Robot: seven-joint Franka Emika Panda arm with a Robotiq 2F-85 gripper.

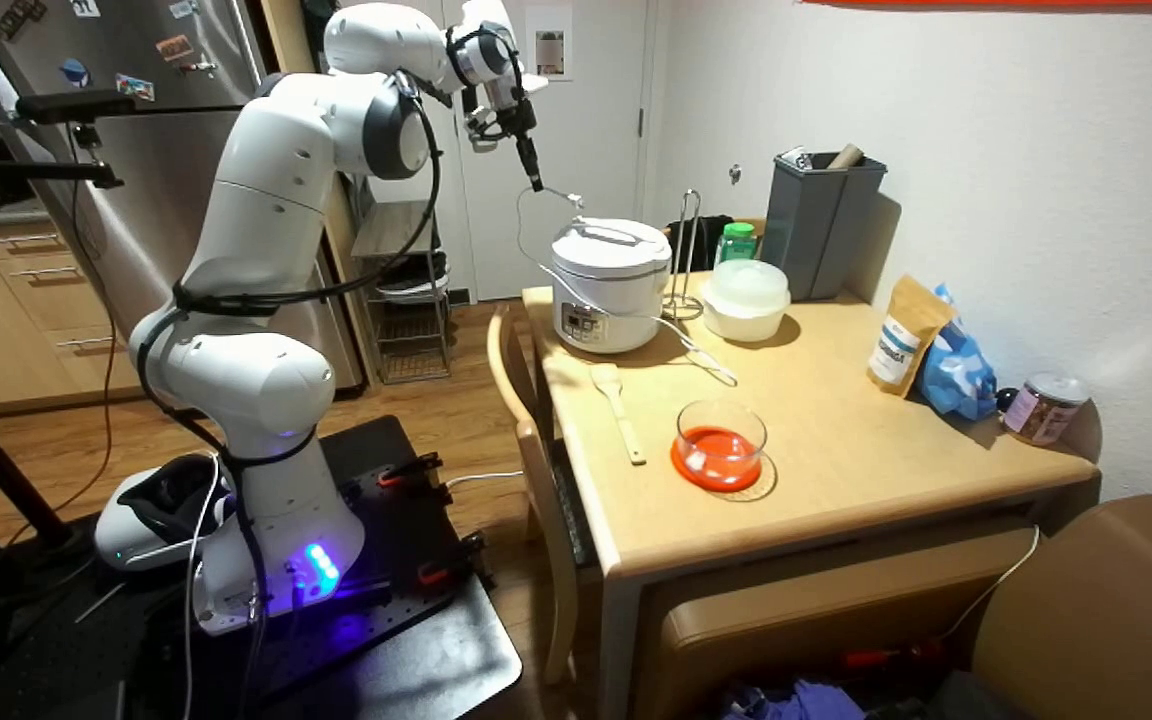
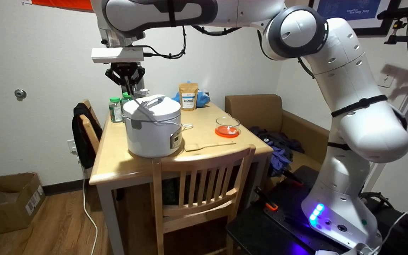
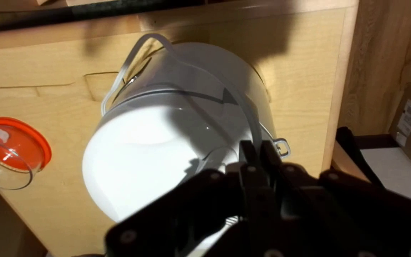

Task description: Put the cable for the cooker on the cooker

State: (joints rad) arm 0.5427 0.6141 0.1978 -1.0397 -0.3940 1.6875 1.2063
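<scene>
1 black 2-fingered gripper, nearest in the wrist view, pinched 1 thin, whitish, flexible cable above 1 white, rounded, pot-shaped cooker. In an exterior view the cable ran across the cooker's front and rested on 1 pale wooden table at the cooker's 4 o'clock; 1 wooden spatula lay at 6, 1 clear glass bowl at 5. In an exterior view 2 green-capped jars stood at 10 o'clock.
</scene>
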